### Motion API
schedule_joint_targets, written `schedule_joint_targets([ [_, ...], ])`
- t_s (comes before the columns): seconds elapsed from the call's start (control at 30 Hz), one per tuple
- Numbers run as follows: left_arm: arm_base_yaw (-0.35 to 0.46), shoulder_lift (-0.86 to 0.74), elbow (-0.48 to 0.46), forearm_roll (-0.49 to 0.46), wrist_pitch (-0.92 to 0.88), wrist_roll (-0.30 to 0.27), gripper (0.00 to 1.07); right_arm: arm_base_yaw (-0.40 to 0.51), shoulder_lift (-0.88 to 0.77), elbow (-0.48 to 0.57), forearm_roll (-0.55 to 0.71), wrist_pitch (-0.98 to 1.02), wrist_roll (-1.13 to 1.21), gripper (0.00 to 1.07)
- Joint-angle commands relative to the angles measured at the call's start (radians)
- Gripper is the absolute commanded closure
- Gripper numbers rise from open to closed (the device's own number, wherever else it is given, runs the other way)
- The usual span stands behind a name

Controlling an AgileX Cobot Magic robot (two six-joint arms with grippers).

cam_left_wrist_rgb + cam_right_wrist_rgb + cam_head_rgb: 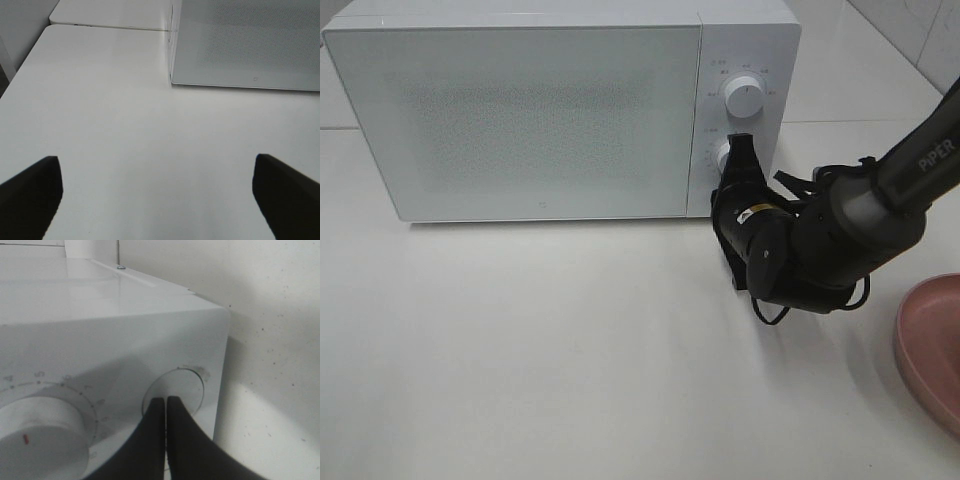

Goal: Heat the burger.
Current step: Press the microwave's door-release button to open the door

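Observation:
The burger is out of view in every frame. A white microwave [540, 110] stands at the back of the table with its door closed. My right gripper [741, 142] reaches its control panel, shut, with the fingertips resting against the lower knob [723, 155]. In the right wrist view the two dark fingers [155, 440] are pressed together and end on that round knob [182, 387]; nothing is between them. My left gripper [159, 200] hangs wide open over bare table, short of the microwave's front corner [172, 75], with nothing between its fingers.
The upper knob [745, 97] sits above the right gripper; a knob with a red mark [40, 435] shows in the right wrist view. A pink round plate [935, 340] lies at the table's right edge, beside the right arm. A wall stands behind the microwave.

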Motion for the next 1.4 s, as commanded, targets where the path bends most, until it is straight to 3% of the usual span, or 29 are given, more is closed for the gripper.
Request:
schedule_joint_targets([
  [0.03,-0.002,-0.021,0.0,0.0,-0.004,-0.003,0.09,-0.005,0.0,-0.013,-0.005,-0.035,-0.021,1.07],
  [0.9,-0.002,-0.021,0.0,0.0,-0.004,-0.003,0.09,-0.005,0.012,-0.11,0.071,-0.177,-0.131,1.07],
  [1.4,-0.002,-0.021,0.0,0.0,-0.004,-0.003,0.09,-0.045,0.032,-0.234,0.097,-0.258,-0.19,1.07],
])
